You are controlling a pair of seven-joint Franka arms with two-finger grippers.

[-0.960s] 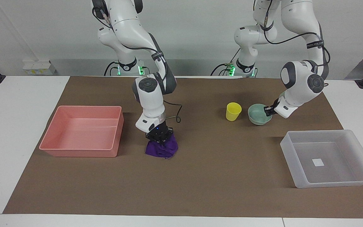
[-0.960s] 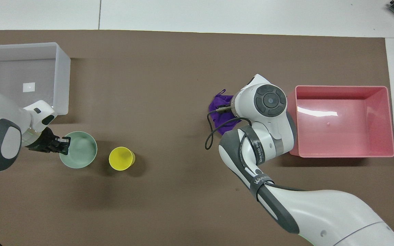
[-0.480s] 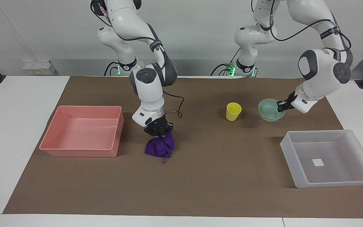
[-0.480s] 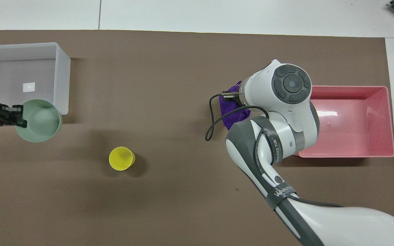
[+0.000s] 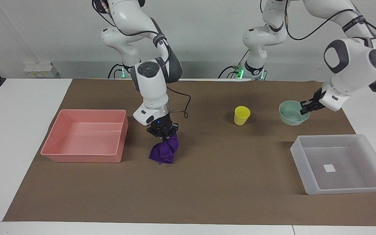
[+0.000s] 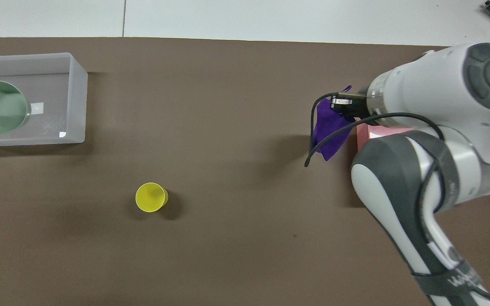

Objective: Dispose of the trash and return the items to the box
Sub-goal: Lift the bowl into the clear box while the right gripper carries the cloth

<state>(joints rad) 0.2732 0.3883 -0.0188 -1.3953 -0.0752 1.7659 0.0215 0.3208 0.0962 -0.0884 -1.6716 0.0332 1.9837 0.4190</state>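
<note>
Both loads lifted, neither dropped yet.
Right gripper point(image 5: 164, 134) clenched on deep-purple fabric cloth point(image 5: 164, 151) beside pink rectangular tray point(image 5: 84, 136); left gripper point(image 5: 306, 106) pinching pale mint-green round bowl point(image 5: 292, 112) over translucent whitish plastic bin point(image 5: 339, 164).

No lettering can be read whole; the right arm's grey band point(image 6: 462, 278) shows partial white letters

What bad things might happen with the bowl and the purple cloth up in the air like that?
The left claw pinches only the rim of the mint-green bowl, so it might tip or slip before reaching the clear bin. The purple cloth dangles from the right claw, so it might snag on the wall of the pink tray.
</note>
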